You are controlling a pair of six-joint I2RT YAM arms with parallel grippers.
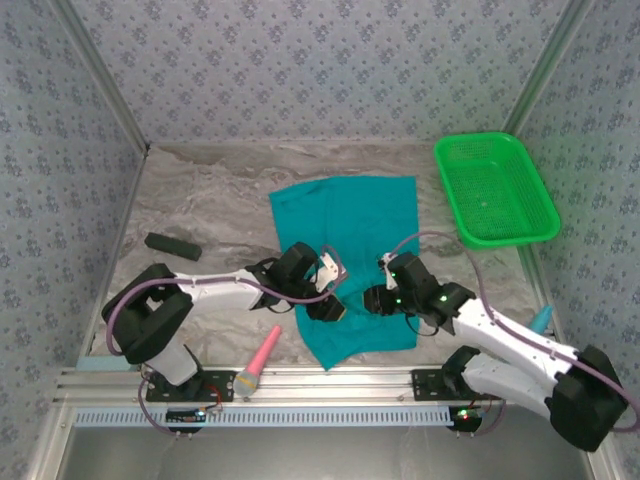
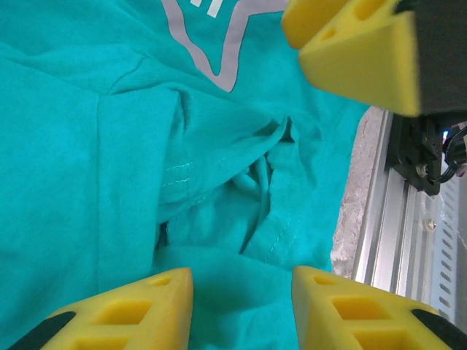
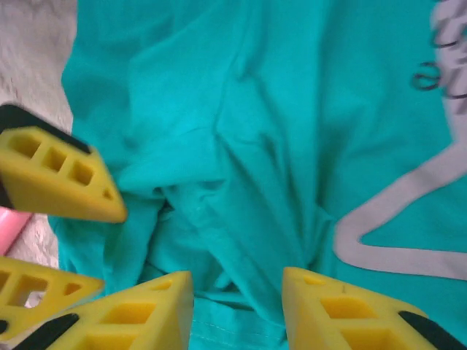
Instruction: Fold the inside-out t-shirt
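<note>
Top external view gives us the table, with the inside-out t-shirt lying at its middle, rumpled toward the near edge (the wrist views show a grey print). The green basket sits far right. Left gripper and right gripper hover over the rumples, jaws parted, holding nothing.

Three walls close the space in: a back wall, a left wall and a right wall, all papered in pale blue-grey with a small repeating floral sprig. Slim aluminium posts run up the two back corners, one on the left and one on the right. The tabletop is a marbled grey and beige, streaked like stone. A ribbed aluminium rail edges its near side. The light is bright and even, with soft shadows.
</note>
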